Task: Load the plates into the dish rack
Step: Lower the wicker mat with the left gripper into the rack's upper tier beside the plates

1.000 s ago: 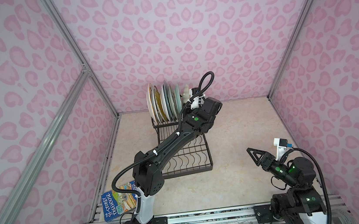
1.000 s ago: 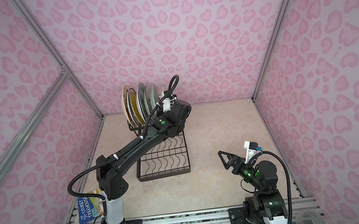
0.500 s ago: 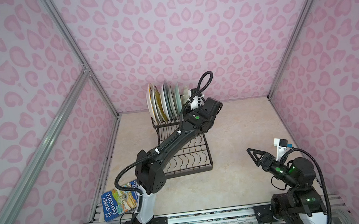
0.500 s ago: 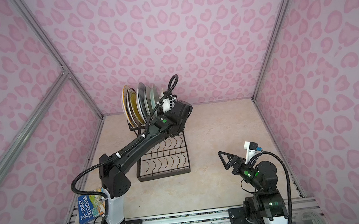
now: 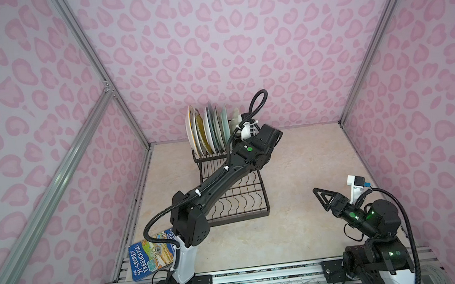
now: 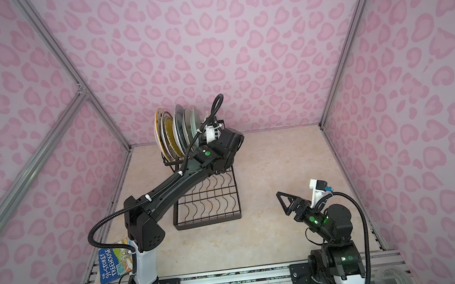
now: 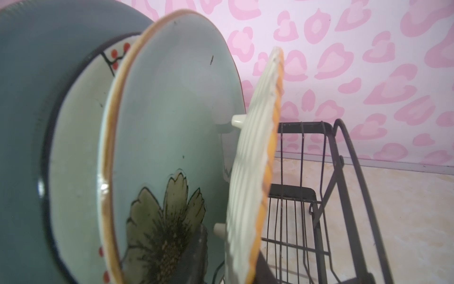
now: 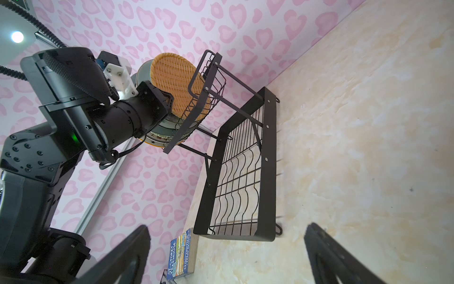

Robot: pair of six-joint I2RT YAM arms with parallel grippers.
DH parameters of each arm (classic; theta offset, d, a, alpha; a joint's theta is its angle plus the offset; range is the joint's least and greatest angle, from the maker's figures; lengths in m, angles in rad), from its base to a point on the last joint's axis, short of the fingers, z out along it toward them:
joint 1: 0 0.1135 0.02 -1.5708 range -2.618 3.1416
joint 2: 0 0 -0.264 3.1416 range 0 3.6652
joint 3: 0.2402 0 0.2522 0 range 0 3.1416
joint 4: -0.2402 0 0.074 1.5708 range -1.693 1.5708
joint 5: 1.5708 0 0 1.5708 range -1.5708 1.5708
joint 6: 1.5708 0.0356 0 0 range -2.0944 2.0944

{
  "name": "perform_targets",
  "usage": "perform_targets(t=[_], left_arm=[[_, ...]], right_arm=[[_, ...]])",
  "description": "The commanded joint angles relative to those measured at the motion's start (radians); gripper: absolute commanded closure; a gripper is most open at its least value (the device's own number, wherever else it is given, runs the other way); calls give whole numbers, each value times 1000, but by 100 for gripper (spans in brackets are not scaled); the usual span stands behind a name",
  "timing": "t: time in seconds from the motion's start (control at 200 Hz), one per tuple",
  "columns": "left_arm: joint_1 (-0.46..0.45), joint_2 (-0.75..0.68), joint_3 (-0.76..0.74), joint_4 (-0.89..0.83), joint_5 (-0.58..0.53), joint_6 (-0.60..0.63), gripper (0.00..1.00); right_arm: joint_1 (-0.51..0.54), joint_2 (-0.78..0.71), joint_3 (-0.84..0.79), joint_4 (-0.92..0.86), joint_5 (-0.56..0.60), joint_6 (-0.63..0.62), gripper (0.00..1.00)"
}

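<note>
**Dish rack** (image 5: 235,202): black wire, on the bench (image 5: 295,170), left of centre. The raised basket tier is at the far end, the flat tray w/ wavy dividers at the near end.

**Plates** (image 5: 207,130): all stand on edge in the basket tier, in a row running left to right. From the left wrist cam, the order is:
- grey-blue plate (image 7: 29,73)
- white plate w/ red berries (image 7: 81,123)
- pale blue flowered plate (image 7: 172,123)
- orange woven-look plate (image 7: 250,159), at the right end of the row, ribbed cream back facing the flowered plate

**Left claw** (image 7: 229,260): at the basket tier, one blurred finger on each side of the woven-look plate's rim. It is opening to let go of the rim.

**Right claw** (image 5: 324,198): fingers wide apart, holding nothing. It hangs above the near right of the bench, well apart from the rack.

**Misc.:** a "91-Storey Treehouse" book (image 5: 152,255) lies at the near left bench edge.
</note>
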Motion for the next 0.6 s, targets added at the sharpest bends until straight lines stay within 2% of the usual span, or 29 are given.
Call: perform_targets(t=[0.0,0.06,0.46,0.595], left_arm=[[0,-33,11,-7,-5,-18,68],[-1,-38,13,-7,12,-16,65],[-18,-77,28,-4,14,7,65],[-36,-78,60,-3,-19,39,65]], right_arm=[[4,0,10,1,-9,-10,2],[5,4,14,1,-9,-10,2],[12,11,27,5,-10,-10,2],[14,11,32,0,-10,-15,2]])
